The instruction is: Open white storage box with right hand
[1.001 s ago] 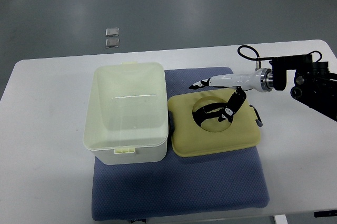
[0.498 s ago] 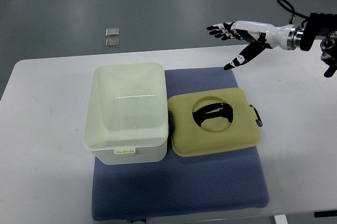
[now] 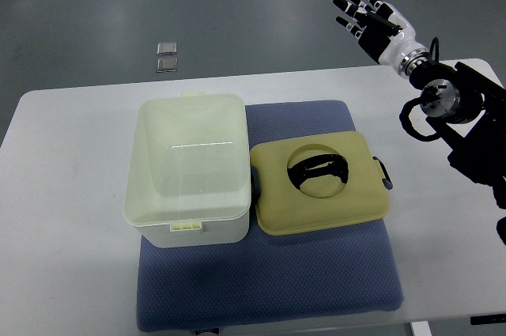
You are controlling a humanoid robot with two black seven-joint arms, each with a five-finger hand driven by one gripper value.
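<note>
With our right hand spread at one o'clock, a careless swing could knock the lid beside the box.

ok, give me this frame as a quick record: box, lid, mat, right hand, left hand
box: white storage box, open, nothing visible inside, on the left part of the blue mat
lid: yellowish lid, off, lying flat on the mat right beside the box, dark handle showing in its round recess
mat: blue mat, on the white table
right hand: right hand, raised past the table's far edge, fingers spread, holding nothing
left hand: not in view
</note>
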